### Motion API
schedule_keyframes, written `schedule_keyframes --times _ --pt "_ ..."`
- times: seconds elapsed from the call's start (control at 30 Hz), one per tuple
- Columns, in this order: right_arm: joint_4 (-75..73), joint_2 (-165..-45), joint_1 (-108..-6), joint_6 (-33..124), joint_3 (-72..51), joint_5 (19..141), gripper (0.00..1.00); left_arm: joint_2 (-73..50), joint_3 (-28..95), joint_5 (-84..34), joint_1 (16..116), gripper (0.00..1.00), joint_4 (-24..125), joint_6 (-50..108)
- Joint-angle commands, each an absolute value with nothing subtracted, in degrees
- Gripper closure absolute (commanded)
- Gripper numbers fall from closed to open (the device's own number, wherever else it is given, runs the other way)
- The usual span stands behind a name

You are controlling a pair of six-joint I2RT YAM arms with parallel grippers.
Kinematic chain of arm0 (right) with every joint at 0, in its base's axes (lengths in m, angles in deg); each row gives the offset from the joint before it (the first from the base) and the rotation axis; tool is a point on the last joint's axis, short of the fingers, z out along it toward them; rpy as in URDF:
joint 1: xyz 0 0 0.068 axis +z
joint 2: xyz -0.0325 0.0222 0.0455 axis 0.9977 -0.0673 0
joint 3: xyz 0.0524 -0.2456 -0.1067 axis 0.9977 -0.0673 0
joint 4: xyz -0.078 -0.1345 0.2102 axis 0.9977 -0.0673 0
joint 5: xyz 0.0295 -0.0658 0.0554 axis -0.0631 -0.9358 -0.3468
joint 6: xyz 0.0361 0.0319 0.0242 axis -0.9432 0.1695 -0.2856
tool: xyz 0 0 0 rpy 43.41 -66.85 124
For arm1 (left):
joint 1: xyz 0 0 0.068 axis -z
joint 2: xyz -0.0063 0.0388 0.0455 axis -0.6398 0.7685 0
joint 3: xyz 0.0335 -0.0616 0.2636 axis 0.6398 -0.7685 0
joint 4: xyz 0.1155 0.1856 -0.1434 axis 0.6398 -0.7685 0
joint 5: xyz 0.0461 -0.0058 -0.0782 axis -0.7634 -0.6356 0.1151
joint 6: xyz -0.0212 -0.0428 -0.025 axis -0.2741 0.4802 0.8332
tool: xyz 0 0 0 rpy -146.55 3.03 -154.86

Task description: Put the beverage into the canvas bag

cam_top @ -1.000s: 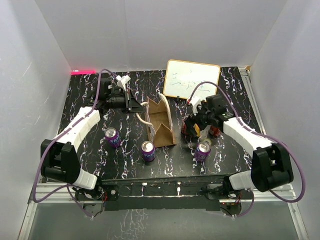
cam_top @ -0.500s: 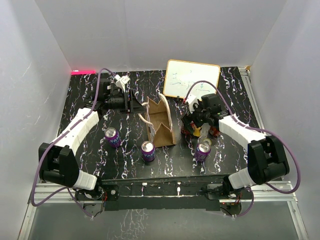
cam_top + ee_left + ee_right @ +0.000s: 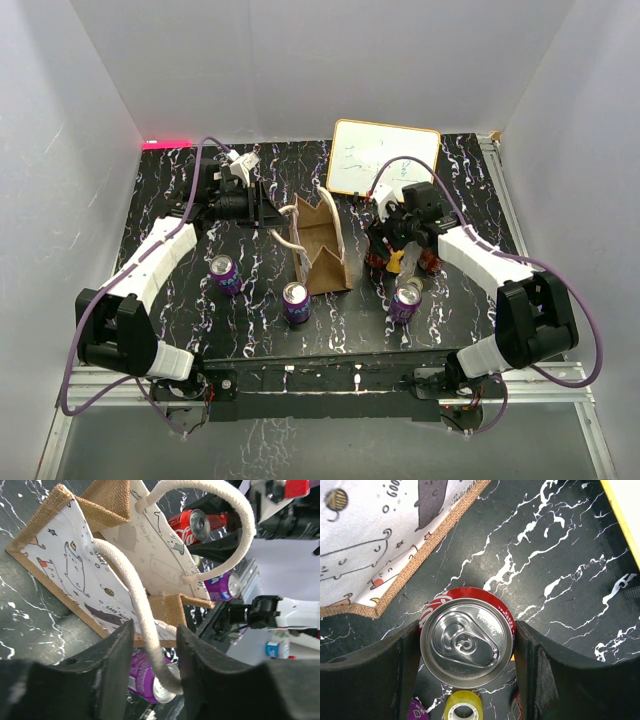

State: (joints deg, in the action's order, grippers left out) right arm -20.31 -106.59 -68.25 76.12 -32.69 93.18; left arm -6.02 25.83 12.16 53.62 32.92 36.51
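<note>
Early on: red can (image 3: 466, 638) clenched in the right pincer (image 3: 468, 652) just beside the canvas bag (image 3: 318, 250), not yet inside; cream handle (image 3: 144, 611) straddled by the left pincer (image 3: 155, 630), grip impossible to tell; remaining, lifting over the rim and lowering in.

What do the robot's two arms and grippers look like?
The left arm and right arm have white shell links, black joint housings and a purple cable looping alongside each. The left gripper and right gripper are black, with two broad fingers.

table (image 3: 170, 200): black marbled | on it: canvas bag (image 3: 322, 255), three purple cans (image 3: 224, 272) (image 3: 296, 300) (image 3: 405, 302), whiteboard (image 3: 383, 158)
</note>
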Motion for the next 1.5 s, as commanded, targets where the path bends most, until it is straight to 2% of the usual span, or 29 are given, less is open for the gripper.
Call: schedule_keyframes --times 0.0,0.17,0.37,0.53,0.83,1.03,1.23,1.47 --pt "-18.72 -100.01 -67.83 75.11 -25.12 95.04 0.92 -8.37 26.90 11.41 53.50 0.70 32.15 34.54" --pt "-23.14 -93.65 -66.42 75.49 -17.32 99.05 0.92 -8.39 27.58 10.05 53.52 1.00 31.18 33.30" --pt "-33.02 -93.69 -63.11 77.92 -4.92 107.14 0.92 -7.72 28.47 10.18 53.50 1.00 30.51 32.34" --pt "-37.72 -97.29 -56.78 79.34 4.32 107.46 0.92 -6.83 28.60 12.49 53.51 1.00 31.09 31.48" --pt "-35.47 -107.71 -43.22 80.63 11.78 90.99 0.92 -6.79 28.37 14.29 53.53 1.00 30.93 30.78" --pt "-32.95 -113.59 -41.93 81.22 13.17 81.63 0.92 -7.01 27.61 13.82 53.49 1.00 30.88 30.86" --pt "-27.79 -114.74 -41.93 80.97 9.02 72.53 0.92 -8.02 26.77 12.91 53.56 1.00 31.07 30.95" --pt "-26.09 -118.13 -41.93 75.56 9.16 66.81 0.92 -8.37 26.13 12.18 53.52 1.00 30.79 30.49"
